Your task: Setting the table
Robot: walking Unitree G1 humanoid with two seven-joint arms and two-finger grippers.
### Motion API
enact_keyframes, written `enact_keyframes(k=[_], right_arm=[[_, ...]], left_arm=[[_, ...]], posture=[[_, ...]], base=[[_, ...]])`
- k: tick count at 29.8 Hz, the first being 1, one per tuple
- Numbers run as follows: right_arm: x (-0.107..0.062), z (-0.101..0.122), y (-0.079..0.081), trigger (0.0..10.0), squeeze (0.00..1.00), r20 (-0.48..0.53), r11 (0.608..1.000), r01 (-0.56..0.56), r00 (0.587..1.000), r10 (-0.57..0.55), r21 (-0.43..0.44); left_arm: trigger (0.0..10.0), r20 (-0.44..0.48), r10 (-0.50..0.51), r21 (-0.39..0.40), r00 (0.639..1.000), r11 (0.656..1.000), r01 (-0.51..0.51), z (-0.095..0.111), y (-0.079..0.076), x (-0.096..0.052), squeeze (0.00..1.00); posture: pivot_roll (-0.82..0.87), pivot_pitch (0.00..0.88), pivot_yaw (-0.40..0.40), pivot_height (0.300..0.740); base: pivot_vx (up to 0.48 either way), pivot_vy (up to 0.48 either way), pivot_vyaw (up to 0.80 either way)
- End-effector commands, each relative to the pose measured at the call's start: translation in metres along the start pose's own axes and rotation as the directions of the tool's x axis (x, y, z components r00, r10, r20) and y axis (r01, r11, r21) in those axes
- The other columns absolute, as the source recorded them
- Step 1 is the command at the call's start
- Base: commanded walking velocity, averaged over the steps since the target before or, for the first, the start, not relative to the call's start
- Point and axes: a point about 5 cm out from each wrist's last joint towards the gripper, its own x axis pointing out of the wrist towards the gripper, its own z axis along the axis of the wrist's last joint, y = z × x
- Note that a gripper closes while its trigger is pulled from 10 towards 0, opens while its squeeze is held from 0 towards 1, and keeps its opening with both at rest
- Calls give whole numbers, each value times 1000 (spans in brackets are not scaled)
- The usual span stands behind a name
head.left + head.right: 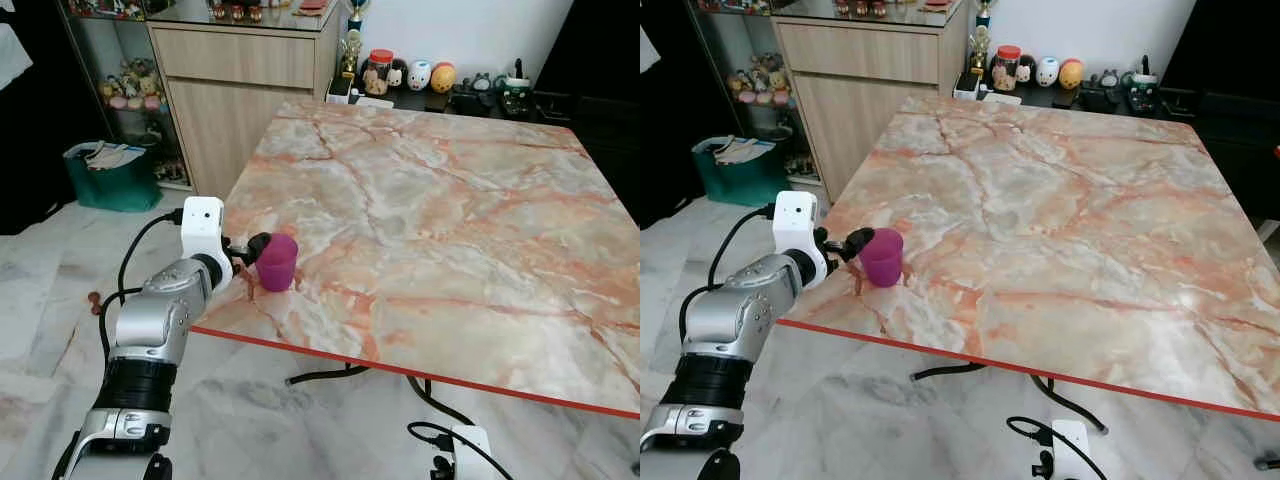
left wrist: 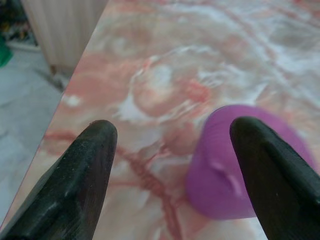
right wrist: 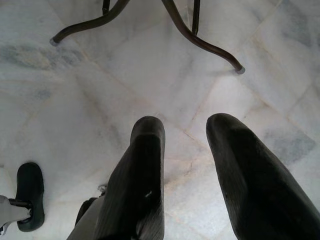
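Smooth purple cup [image 1: 277, 262], veined marble table [image 1: 450, 200]

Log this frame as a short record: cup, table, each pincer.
cup: purple cup, upright, near the table's left front corner
table: marble top with red edge
left pincer: open, at the cup, one finger in front of it, not closed on it
right pincer: open, idle, hanging over the floor
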Motion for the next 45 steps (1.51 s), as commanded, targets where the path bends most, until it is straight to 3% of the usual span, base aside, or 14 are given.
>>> enact_keyframes(k=[1,14,31,45], right_arm=[[0,0,-2,10000,0,-7,1000,2,1000,-2,-1],[0,0,-3,10000,0,-7,1000,1,1000,-1,-8],[0,0,-2,10000,0,-8,1000,0,1000,0,-3],[0,-1,-2,10000,0,-11,1000,-3,1000,3,-2]], left_arm=[[10000,-13,7,-8,1000,1000,-7,2,0,2,0],[10000,-26,-11,1,1000,1000,11,4,-6,3,0],[10000,-33,-37,91,999,995,40,1,-21,7,0],[9961,-39,-40,93,998,995,43,1,-25,10,0]], posture=[[143,0,-38,728],[143,0,-41,728],[137,0,-37,728],[135,0,-38,728]], base=[[0,0,0],[0,0,0],[0,0,0],[0,0,0]])
